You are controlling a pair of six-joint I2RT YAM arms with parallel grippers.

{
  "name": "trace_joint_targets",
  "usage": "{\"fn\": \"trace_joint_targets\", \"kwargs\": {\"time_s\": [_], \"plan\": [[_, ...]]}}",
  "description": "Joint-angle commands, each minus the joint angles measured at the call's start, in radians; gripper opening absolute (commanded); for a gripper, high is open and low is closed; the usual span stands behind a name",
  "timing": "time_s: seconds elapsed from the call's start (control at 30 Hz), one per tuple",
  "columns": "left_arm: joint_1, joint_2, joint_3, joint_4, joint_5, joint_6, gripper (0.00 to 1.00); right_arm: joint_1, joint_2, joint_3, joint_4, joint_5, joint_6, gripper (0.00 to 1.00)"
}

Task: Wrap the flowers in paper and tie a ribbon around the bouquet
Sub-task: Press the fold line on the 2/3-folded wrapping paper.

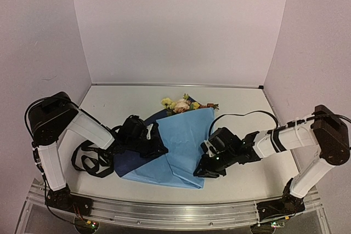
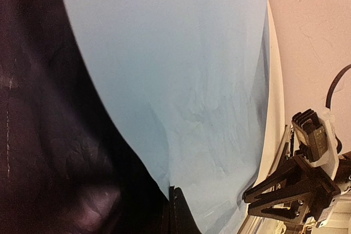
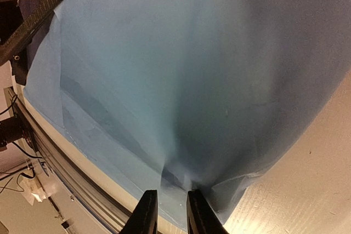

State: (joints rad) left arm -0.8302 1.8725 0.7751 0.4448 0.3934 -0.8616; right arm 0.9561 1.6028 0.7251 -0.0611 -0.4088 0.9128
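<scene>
The light-blue paper (image 1: 184, 141) lies folded over the flowers (image 1: 182, 104), whose yellow and cream blooms stick out at its far end. A dark navy layer (image 1: 129, 164) shows under the paper on the left. My left gripper (image 1: 159, 149) (image 2: 174, 193) is shut on the paper's (image 2: 181, 80) left edge. My right gripper (image 1: 202, 169) (image 3: 167, 197) is closing on the near right corner of the paper (image 3: 181, 80), which puckers up between its narrow-set fingers. Black loops (image 1: 88, 163) lie beside the left arm; I cannot tell whether they are the ribbon.
The metal rail (image 1: 175, 209) runs along the near table edge, close under the paper's front edge. White walls close in the back and sides. The right gripper (image 2: 290, 190) shows in the left wrist view, and the left gripper (image 3: 27, 9) in the right wrist view.
</scene>
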Motion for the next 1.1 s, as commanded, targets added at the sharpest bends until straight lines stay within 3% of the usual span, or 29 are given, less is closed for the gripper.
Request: {"fn": "trace_joint_targets", "kwargs": {"time_s": [0.0,0.5,0.67,0.77,0.93,1.07], "plan": [[0.007,-0.02,0.034,-0.014,-0.001,0.013,0.0,0.021,0.012,-0.027,0.084,0.005,0.047,0.19],[0.008,-0.027,0.086,-0.116,-0.024,0.073,0.02,0.05,0.09,-0.138,0.228,0.023,0.129,0.15],[-0.008,-0.122,0.132,-0.285,-0.104,0.179,0.31,0.05,0.097,-0.134,0.23,0.016,0.128,0.15],[-0.044,-0.201,0.167,-0.411,-0.21,0.268,0.42,0.05,0.102,-0.131,0.229,0.013,0.129,0.15],[-0.158,-0.242,0.24,-0.591,-0.339,0.371,0.4,0.05,0.109,-0.119,0.228,0.008,0.13,0.15],[-0.226,-0.198,0.261,-0.584,-0.237,0.417,0.32,0.05,0.114,-0.114,0.228,0.009,0.133,0.14]]}}
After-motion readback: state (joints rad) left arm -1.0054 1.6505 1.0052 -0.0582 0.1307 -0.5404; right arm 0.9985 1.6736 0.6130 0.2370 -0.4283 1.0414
